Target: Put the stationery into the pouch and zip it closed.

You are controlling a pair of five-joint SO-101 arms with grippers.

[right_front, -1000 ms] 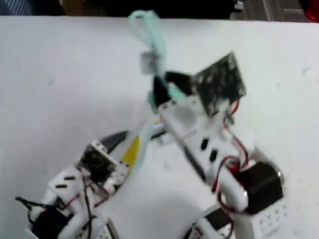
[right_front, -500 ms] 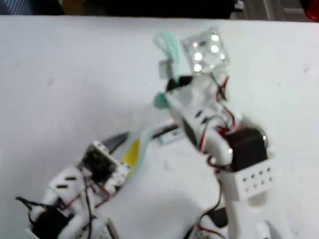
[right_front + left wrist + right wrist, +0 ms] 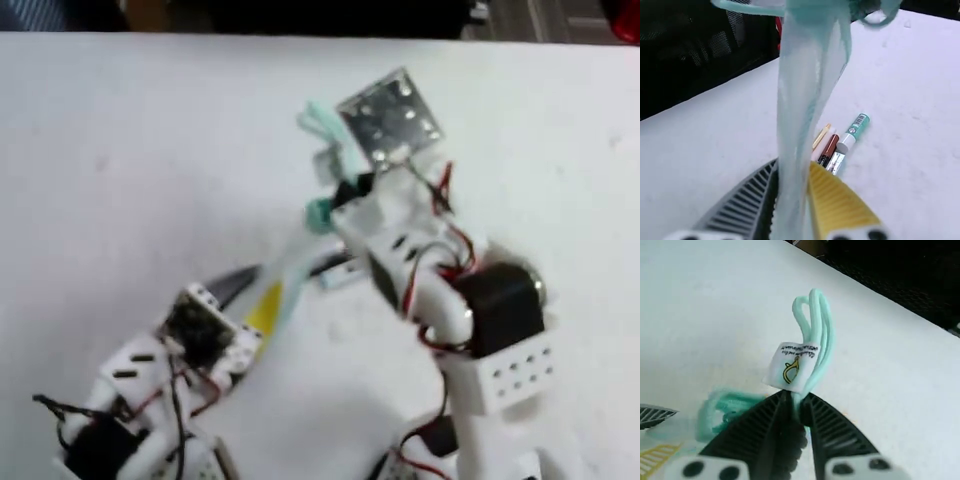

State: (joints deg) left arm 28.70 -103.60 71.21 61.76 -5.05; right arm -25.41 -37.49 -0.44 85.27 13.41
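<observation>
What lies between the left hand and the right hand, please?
The pale green pouch spans that stretch in the high view, one end in the left hand, its cord loop in the right hand.

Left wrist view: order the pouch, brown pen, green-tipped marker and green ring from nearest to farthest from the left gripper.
1. Pouch, between the left gripper's fingers.
2. Brown pen, on the table beyond.
3. Green-tipped marker, beside it, slightly farther.
4. Green ring, at the pouch's far end.
</observation>
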